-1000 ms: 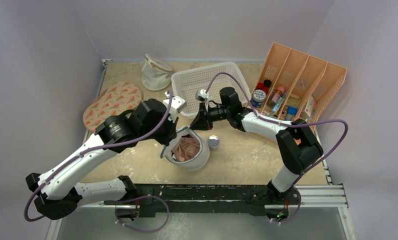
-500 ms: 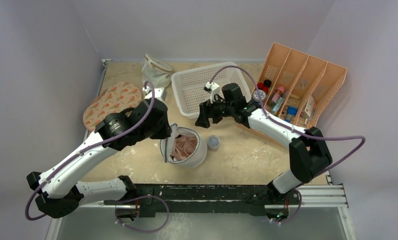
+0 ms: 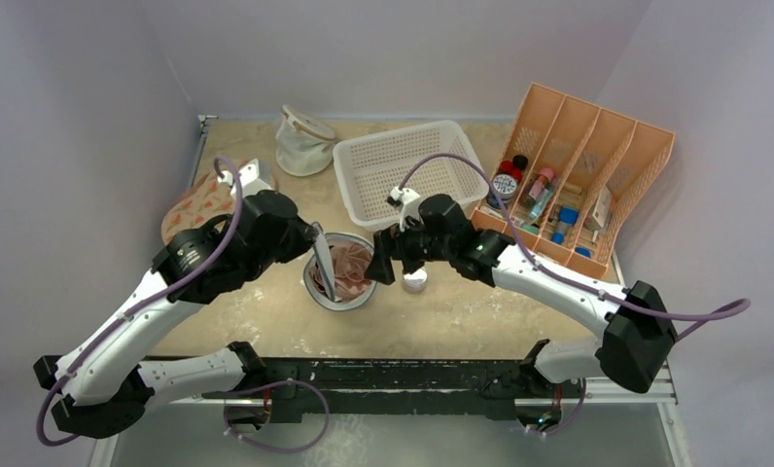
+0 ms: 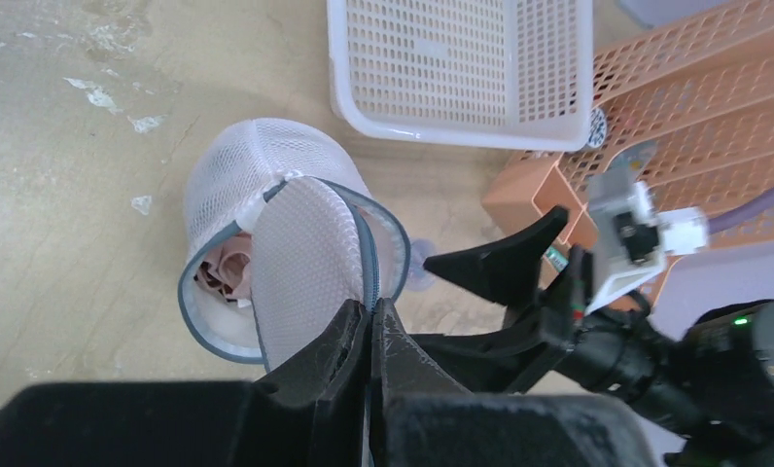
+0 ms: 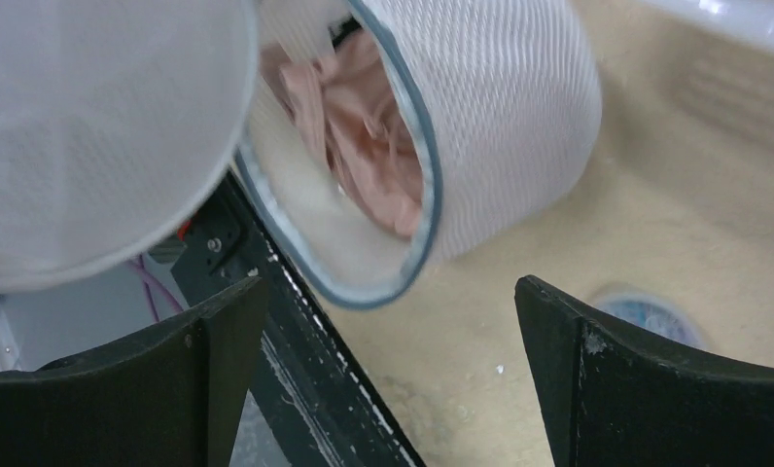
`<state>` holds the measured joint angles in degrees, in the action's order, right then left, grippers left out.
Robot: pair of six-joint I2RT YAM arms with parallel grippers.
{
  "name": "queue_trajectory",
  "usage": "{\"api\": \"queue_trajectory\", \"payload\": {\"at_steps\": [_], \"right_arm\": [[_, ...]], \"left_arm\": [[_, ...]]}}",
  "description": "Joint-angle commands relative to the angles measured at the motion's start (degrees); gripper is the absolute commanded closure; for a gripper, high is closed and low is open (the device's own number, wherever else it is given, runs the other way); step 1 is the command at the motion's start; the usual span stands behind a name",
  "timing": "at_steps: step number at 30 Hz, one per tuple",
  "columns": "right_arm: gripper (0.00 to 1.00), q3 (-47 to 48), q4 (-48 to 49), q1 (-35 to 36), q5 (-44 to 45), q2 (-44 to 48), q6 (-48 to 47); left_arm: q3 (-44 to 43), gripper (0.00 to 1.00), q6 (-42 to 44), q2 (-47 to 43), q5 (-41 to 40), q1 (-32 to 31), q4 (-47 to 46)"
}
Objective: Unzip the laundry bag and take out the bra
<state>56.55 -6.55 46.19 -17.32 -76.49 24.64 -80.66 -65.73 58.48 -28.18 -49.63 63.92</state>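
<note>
You had soft, even light; shadows on the tabletop were faint, and your right-wrist view was blurred.

centre: laundry bag on table, bra in it, lid raised at its left | left gripper closed on lid edge, right gripper just right of bag | jar beside bag's right | behind: basket, rack to its right, pouch to its left | far left: pad

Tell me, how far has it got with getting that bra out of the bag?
Unzipping looks done: the left hand pinches the lid open on the laundry bag. The open right hand hangs at the mouth. Remaining: pulling out the pink bra, which is inside.
</note>
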Motion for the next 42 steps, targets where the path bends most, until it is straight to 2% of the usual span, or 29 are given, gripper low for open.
{"api": "queue_trajectory", "payload": {"at_steps": [1,8,14,19,23,26,28,30,39,42], "right_arm": [[0.0,-3.7,2.8,1.4,4.7,0.7,4.7],[0.08,-6.5,13.7,2.0,2.6,-4.7,8.2],[0.17,-5.8,17.3,2.0,0.9,-9.9,9.7],[0.36,-6.2,17.3,2.0,0.6,-11.1,10.2],[0.64,-5.5,13.0,1.2,1.6,-10.8,8.6],[0.75,-5.5,10.9,-1.2,-1.5,-10.3,4.2],[0.91,-5.7,9.9,-3.8,-4.4,-10.0,0.9],[1.0,-5.5,9.3,-6.9,-7.7,-9.6,-1.7],[1.0,1.5,-1.3,-12.5,-8.2,-11.4,-14.0],[1.0,2.9,-3.0,-12.8,-7.8,-11.5,-16.2]], "left_arm": [[1.7,1.0,-5.4,-2.4,-4.7,0.2,-6.7],[4.8,1.0,-6.5,-1.9,-4.3,0.3,-9.1],[5.5,1.0,-6.4,-2.0,-4.8,0.3,-10.1],[5.3,1.0,-5.6,-2.1,-6.0,0.5,-8.7],[4.6,1.0,-4.1,-1.4,-5.0,1.3,-7.0],[4.2,1.0,-1.8,-0.8,-1.1,4.2,-5.9],[4.3,1.0,0.7,-0.4,3.4,7.4,-5.3],[4.3,1.0,3.4,0.1,6.3,10.3,-3.6],[2.2,1.0,13.1,3.3,6.5,11.4,6.2],[1.3,1.0,16.0,5.0,2.6,11.4,10.5]]}}
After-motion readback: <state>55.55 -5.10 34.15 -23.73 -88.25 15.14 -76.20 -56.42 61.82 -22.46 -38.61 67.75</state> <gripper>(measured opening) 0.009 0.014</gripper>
